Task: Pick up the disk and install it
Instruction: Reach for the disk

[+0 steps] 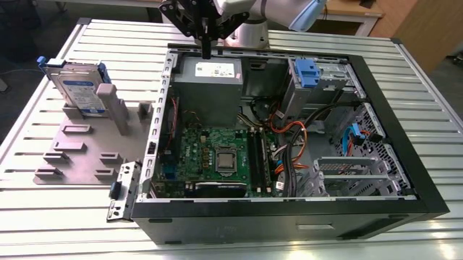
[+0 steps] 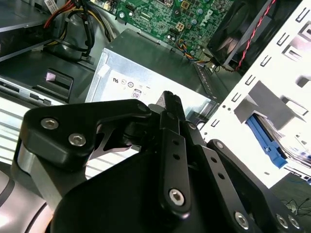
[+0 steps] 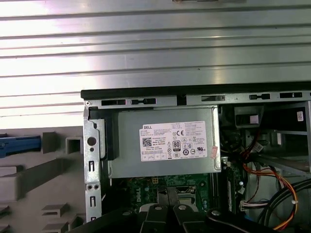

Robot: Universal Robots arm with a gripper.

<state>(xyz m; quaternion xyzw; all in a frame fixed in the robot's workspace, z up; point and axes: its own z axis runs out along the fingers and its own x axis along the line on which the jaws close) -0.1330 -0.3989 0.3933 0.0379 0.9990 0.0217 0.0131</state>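
Note:
The disk (image 1: 79,89) stands on edge in a grey holder (image 1: 79,146) on the table, at the exterior view's left of the open computer case (image 1: 289,216). It is silver with a white-and-blue label and blue rails. Its blue rail (image 2: 265,141) shows in the second wrist view, and a blue end (image 3: 19,144) in the first wrist view. My gripper (image 1: 207,53) hangs above the case's back edge, over the grey power supply box (image 1: 208,86), well apart from the disk. In both wrist views its black fingers (image 2: 170,141) lie together with nothing between them.
Inside the case lie a green mainboard (image 1: 217,157), orange and black cables (image 1: 289,141), a blue clip on a silver cage (image 1: 307,73) and a metal drive cage (image 1: 351,173). The grey holder has several low posts. The ribbed table (image 1: 43,216) runs all around.

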